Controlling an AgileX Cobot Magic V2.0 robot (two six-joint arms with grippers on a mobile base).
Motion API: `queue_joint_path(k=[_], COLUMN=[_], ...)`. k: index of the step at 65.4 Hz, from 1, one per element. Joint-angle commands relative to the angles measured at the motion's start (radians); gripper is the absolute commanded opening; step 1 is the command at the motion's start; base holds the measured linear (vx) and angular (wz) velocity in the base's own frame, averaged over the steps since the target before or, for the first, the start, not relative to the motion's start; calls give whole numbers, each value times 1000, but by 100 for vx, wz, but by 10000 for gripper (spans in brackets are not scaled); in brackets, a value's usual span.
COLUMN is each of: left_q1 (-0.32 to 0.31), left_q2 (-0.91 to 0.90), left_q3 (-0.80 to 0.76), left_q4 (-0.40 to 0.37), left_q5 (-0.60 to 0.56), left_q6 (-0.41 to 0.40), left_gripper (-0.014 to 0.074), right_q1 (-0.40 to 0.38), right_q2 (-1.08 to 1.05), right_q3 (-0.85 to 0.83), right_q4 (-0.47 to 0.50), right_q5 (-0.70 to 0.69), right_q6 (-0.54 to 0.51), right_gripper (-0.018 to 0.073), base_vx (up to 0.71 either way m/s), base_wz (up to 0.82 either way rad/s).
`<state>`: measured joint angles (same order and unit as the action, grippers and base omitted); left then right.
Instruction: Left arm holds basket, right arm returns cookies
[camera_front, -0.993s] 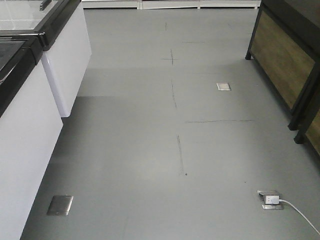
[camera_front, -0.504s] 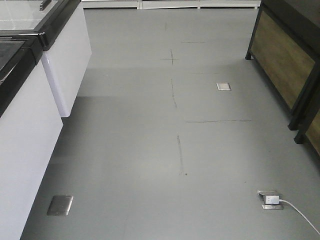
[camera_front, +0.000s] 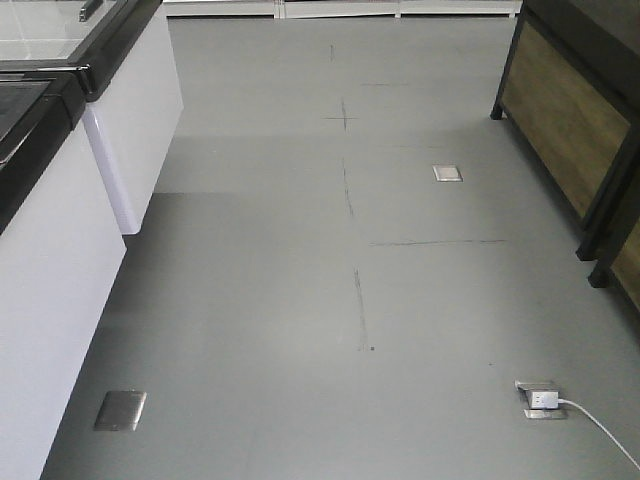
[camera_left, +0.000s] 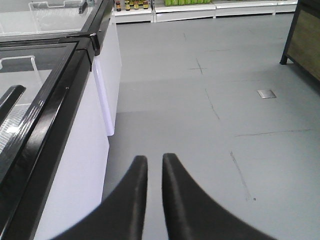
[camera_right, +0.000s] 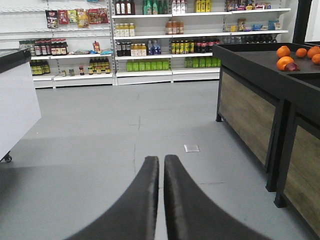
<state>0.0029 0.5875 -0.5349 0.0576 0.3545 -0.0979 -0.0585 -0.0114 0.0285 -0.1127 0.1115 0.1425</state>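
Left gripper (camera_left: 154, 159) and right gripper (camera_right: 161, 158) are held nearly closed, empty; no basket or cookies seen, so transit is presumed.

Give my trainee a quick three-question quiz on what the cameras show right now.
1. True or false: the left gripper holds the basket.
2. Which fruit lies on the dark stand in the right wrist view? A) oranges B) bananas C) apples
3. Fill in: in the front view, the white cable plugs into a floor ____.

Key: 1 false, it holds nothing and no basket is in view; 2 A, oranges; 3 socket.
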Motion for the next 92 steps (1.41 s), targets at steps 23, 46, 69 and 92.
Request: queue_joint_path(k=[23,46,69,92], left_q1=[-1,2,2,279], left_q2=[5,49,439,668], left_q3=[-38,-101,-479,-706], left_q4=[2,-32,-75,-434], left_q5=[-81,88,431,613], left_q6=[-1,-87,-122,-17], left_gripper=[437,452,452,452], right_q1=[0,0,0,0], right_q2=[-12,-12,-12,-12], right_q3=[17,17,17,17], right_q4=[-12,-12,-12,-12], right_q5=[-72,-72,-72,-72], right_q6=[-4,-4,-4,-4], right_gripper=[-6,-6,-6,-6], base_vx=[0,0,0,0], base_wz=[0,0,0,0])
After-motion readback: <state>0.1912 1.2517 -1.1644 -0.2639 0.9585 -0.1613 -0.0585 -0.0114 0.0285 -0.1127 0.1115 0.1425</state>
